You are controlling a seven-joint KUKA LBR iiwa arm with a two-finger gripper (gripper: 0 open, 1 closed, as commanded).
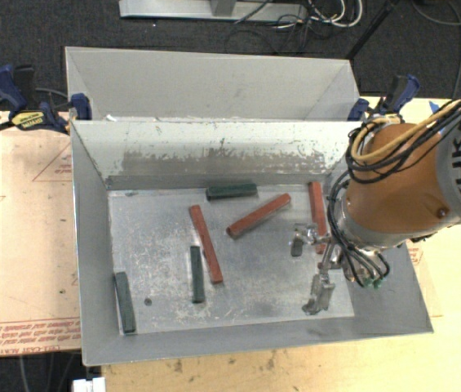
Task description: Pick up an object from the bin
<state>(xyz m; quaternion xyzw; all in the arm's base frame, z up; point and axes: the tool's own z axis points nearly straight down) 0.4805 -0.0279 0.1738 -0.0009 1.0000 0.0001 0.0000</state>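
Observation:
My gripper (pixel 309 269) hangs low over the bin's right side, above bare floor near the front right corner. Its two metal fingertips (pixel 320 297) stand apart, open, with nothing between them. The nearest thing is a red bar (pixel 316 201) lying lengthwise along the right wall, just behind the gripper; its near end is hidden by the wrist. Another red bar (pixel 259 216) lies slanted to the gripper's left, in the middle of the bin.
A dark green bar (pixel 232 192) lies by the back wall. A third red bar (pixel 205 243) and a green bar (pixel 197 273) lie left of centre. One more green bar (pixel 124 302) lies at the front left corner. The orange-covered arm overhangs the right rim.

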